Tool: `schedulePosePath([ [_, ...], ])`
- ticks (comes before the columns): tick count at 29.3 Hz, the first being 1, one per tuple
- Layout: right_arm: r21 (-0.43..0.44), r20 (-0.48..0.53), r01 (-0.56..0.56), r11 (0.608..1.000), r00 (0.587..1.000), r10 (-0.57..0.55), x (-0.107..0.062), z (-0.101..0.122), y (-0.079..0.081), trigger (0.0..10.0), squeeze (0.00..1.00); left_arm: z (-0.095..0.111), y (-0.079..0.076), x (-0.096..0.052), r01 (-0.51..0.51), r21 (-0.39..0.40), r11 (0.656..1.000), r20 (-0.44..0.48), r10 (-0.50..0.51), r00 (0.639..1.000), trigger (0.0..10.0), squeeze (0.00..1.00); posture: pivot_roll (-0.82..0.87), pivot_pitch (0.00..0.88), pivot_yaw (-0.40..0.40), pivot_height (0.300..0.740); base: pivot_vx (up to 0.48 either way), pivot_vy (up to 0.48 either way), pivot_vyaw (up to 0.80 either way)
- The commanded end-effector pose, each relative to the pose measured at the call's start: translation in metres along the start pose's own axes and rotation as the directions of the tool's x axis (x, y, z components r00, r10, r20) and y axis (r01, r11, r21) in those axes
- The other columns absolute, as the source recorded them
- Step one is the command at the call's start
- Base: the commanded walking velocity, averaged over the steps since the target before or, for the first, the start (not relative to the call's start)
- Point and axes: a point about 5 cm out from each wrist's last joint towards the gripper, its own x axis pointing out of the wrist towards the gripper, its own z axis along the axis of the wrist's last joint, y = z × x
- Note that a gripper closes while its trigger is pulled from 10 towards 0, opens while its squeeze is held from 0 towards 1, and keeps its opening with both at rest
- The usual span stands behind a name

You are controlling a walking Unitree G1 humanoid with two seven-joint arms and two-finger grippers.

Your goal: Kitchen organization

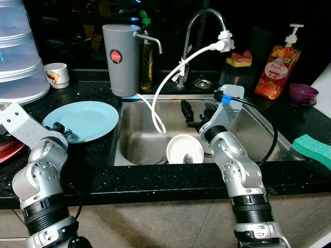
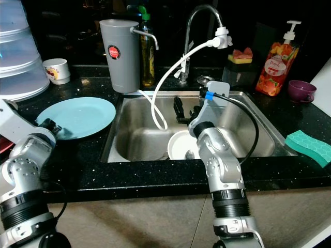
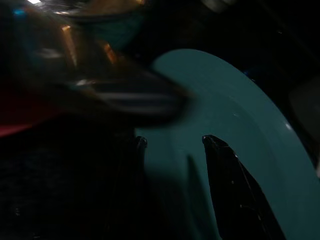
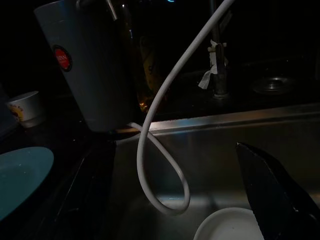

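Over the sink (image 1: 129, 144) the right tool (image 1: 195, 112) hangs spread above the white bowl (image 1: 184, 149); the left tool (image 3: 172, 150) sits spread at the blue plate's (image 1: 88, 120) near rim on the black surface (image 1: 98, 173); a clumsy grip could slide the plate off; the white hose (image 1: 160, 98) may snag.

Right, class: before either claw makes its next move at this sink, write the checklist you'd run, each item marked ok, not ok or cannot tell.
1. Left claw open at the blue plate's near edge: ok.
2. Plate lies flat on the counter, beside the sink: ok.
3. Right claw open over the basin, above the white bowl: ok.
4. Spoon in the bowl: cannot tell.
5. White hose loops into the basin near the right claw: not ok.
6. Green sponge well off to the right: ok.
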Motion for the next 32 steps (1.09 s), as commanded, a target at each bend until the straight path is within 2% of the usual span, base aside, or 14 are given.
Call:
schedulePosePath([
  [1, -0.002, -0.004, 0.010, 1.000, 1.000, -0.010, 0.000, -0.001, -0.003, 10.0, 0.00, 0.000, 0.007, -0.001, -0.038, -0.019, 0.999, 0.006, 0.038, 0.999, 10.0, 0.00, 0.04, 0.144, -0.037, 0.740, 0.000, 0.000, 0.00],
  [7, -0.002, -0.005, 0.009, 1.000, 1.000, -0.009, 0.001, -0.001, -0.003, 10.0, 0.00, 0.014, 0.010, -0.002, -0.060, -0.024, 0.998, 0.086, 0.062, 0.994, 10.0, 0.00, 0.04, 0.141, -0.040, 0.740, 0.000, 0.000, 0.00],
  [12, -0.002, -0.004, 0.008, 1.000, 1.000, -0.008, 0.001, -0.001, -0.002, 10.0, 0.00, 0.004, 0.014, 0.001, -0.075, -0.088, 0.993, 0.012, 0.076, 0.997, 10.0, 0.00, 0.03, 0.140, -0.041, 0.740, 0.000, 0.000, 0.00],
  [14, -0.002, -0.002, 0.007, 1.000, 1.000, -0.007, 0.001, 0.000, -0.002, 10.0, 0.00, -0.005, 0.015, 0.004, -0.085, -0.166, 0.982, -0.060, 0.076, 0.995, 10.0, 0.00, 0.03, 0.140, -0.041, 0.740, 0.000, 0.000, 0.00],
  [17, -0.003, -0.001, 0.008, 1.000, 1.000, -0.008, 0.001, 0.000, -0.002, 10.0, 0.00, -0.009, 0.013, 0.005, -0.092, -0.216, 0.972, -0.104, 0.071, 0.992, 10.0, 0.00, 0.03, 0.140, -0.041, 0.740, 0.000, 0.000, 0.00],
  [21, -0.005, 0.001, 0.010, 1.000, 1.000, -0.010, 0.001, 0.001, -0.003, 10.0, 0.00, -0.016, 0.011, 0.008, -0.079, -0.254, 0.964, -0.165, 0.037, 0.986, 10.0, 0.00, 0.03, 0.140, -0.041, 0.740, 0.000, 0.000, 0.00],
  [22, -0.005, 0.002, 0.011, 1.000, 1.000, -0.011, 0.001, 0.002, -0.003, 10.0, 0.00, -0.017, 0.010, 0.010, -0.072, -0.262, 0.962, -0.172, 0.027, 0.985, 8.6, 0.00, 0.03, 0.140, -0.041, 0.740, 0.000, 0.000, 0.00],
  [26, -0.004, 0.004, 0.011, 1.000, 1.000, -0.011, 0.001, 0.002, -0.003, 10.0, 0.00, -0.018, 0.005, 0.013, -0.040, -0.301, 0.953, -0.199, -0.021, 0.980, 8.4, 0.00, 0.03, 0.136, -0.041, 0.740, 0.000, 0.000, 0.00],
  [27, -0.004, 0.004, 0.011, 1.000, 1.000, -0.011, 0.002, 0.002, -0.003, 10.0, 0.00, -0.017, 0.004, 0.014, -0.035, -0.298, 0.954, -0.203, -0.028, 0.979, 7.3, 0.00, 0.03, 0.136, -0.041, 0.740, 0.000, 0.000, 0.00],
  [28, -0.004, 0.004, 0.011, 1.000, 1.000, -0.011, 0.002, 0.002, -0.003, 10.0, 0.00, -0.017, 0.004, 0.014, -0.035, -0.298, 0.954, -0.203, -0.028, 0.979, 7.3, 0.00, 0.03, 0.136, -0.041, 0.740, 0.000, 0.000, 0.00],
  [29, -0.004, 0.006, 0.011, 1.000, 1.000, -0.011, 0.002, 0.002, -0.002, 10.0, 0.00, -0.016, 0.005, 0.016, -0.027, -0.277, 0.960, -0.211, -0.034, 0.977, 2.4, 0.00, 0.03, 0.136, -0.041, 0.740, 0.000, 0.000, 0.00],
  [30, -0.004, 0.006, 0.011, 1.000, 1.000, -0.011, 0.002, 0.002, -0.002, 10.0, 0.00, -0.016, 0.005, 0.016, -0.027, -0.277, 0.960, -0.211, -0.034, 0.977, 2.4, 0.00, 0.03, 0.136, -0.041, 0.740, 0.000, 0.000, 0.00],
  [31, -0.004, 0.007, 0.011, 1.000, 1.000, -0.011, 0.002, 0.003, -0.002, 10.0, 0.00, -0.015, 0.005, 0.017, -0.027, -0.275, 0.961, -0.208, -0.032, 0.978, 0.0, 0.00, 0.03, 0.136, -0.041, 0.740, 0.000, 0.000, 0.00],
  [32, -0.004, 0.007, 0.011, 1.000, 1.000, -0.011, 0.002, 0.003, -0.002, 10.0, 0.00, -0.014, 0.005, 0.018, -0.025, -0.271, 0.962, -0.202, -0.032, 0.979, 0.0, 0.00, 0.03, 0.136, -0.041, 0.740, 0.000, 0.000, 0.00],
])
